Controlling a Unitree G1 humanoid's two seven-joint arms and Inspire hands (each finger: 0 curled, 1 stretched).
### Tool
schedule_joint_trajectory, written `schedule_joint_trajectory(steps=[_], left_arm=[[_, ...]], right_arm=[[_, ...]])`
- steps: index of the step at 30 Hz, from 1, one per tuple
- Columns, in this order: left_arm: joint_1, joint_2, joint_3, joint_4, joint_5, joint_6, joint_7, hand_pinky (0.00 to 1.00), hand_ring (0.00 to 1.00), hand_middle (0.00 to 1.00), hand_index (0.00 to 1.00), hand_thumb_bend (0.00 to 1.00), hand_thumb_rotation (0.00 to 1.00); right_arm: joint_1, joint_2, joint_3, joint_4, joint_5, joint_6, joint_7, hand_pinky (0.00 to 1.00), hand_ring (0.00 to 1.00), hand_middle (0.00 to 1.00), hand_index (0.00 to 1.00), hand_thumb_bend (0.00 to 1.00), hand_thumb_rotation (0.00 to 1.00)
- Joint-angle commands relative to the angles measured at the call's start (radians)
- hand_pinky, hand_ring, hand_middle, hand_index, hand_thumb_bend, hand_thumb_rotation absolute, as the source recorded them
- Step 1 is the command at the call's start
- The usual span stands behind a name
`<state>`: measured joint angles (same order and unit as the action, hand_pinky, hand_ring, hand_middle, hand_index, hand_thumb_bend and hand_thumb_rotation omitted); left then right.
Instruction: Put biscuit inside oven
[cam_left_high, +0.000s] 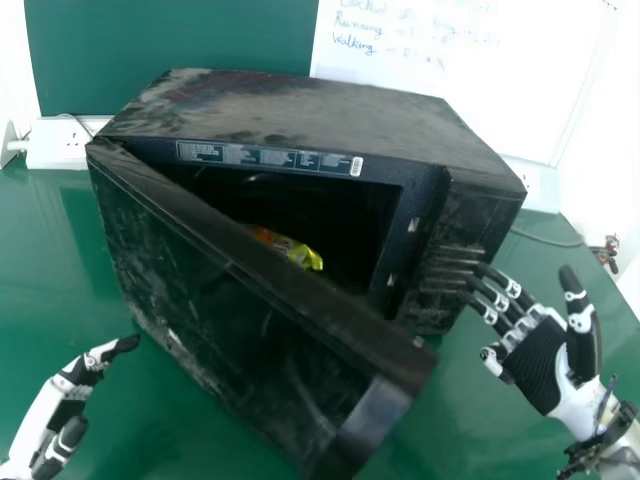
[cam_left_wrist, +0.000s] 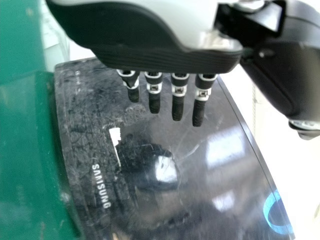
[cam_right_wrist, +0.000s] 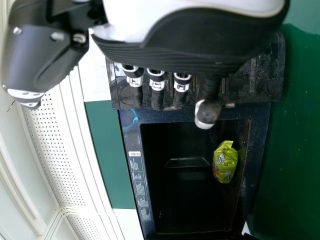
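Note:
The black oven (cam_left_high: 320, 110) stands on the table with its door (cam_left_high: 250, 320) swung partly open. Inside the cavity lies the biscuit packet (cam_left_high: 290, 248), yellow-green and orange; the right wrist view shows the packet (cam_right_wrist: 225, 162) whole, by one side wall, touched by no hand. My right hand (cam_left_high: 540, 360) is beside the oven's right side, fingers extended and holding nothing; in its wrist view the hand (cam_right_wrist: 157, 87) hangs near the oven's side wall. At lower left, my left hand (cam_left_high: 85, 375) is in front of the door, open and empty; its wrist view has the hand (cam_left_wrist: 178, 95) before the door's outer face.
The green table (cam_left_high: 480, 400) extends around the oven. Behind it are a green board (cam_left_high: 180, 40) and a whiteboard (cam_left_high: 450, 90) with writing. A white socket box (cam_left_high: 58, 143) is at the back left, and a cable (cam_left_high: 548, 238) runs at the right.

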<state>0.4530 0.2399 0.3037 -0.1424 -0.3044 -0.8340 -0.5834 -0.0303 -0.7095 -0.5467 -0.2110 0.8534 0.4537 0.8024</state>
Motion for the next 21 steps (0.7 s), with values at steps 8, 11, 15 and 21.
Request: schedule_joint_trajectory(steps=[8,11,15,21], left_arm=[[-0.018,0.081,-0.004,0.047,0.021,-0.077,0.001,0.96,1.0,1.0,1.0,1.0,1.0],[-0.026,0.11,-0.014,0.039,0.002,-0.065,0.0,0.99,1.0,1.0,1.0,1.0,1.0],[-0.029,0.146,-0.001,-0.008,0.035,-0.01,0.021,0.98,1.0,1.0,1.0,1.0,1.0],[-0.068,0.195,-0.027,0.001,-0.017,0.005,-0.009,0.96,1.0,1.0,1.0,1.0,1.0]], right_arm=[[-0.015,0.012,0.002,-0.002,-0.023,-0.024,-0.006,0.0,1.0,1.0,1.0,0.82,0.99],[-0.019,0.015,0.006,-0.002,-0.025,-0.022,-0.004,0.0,1.0,1.0,1.0,0.82,1.0],[-0.023,0.019,0.012,-0.006,-0.027,-0.022,-0.007,0.27,0.92,1.0,1.0,0.83,1.0],[-0.026,0.025,0.013,-0.008,-0.032,-0.026,-0.013,0.42,0.88,0.95,0.96,0.79,1.0]])
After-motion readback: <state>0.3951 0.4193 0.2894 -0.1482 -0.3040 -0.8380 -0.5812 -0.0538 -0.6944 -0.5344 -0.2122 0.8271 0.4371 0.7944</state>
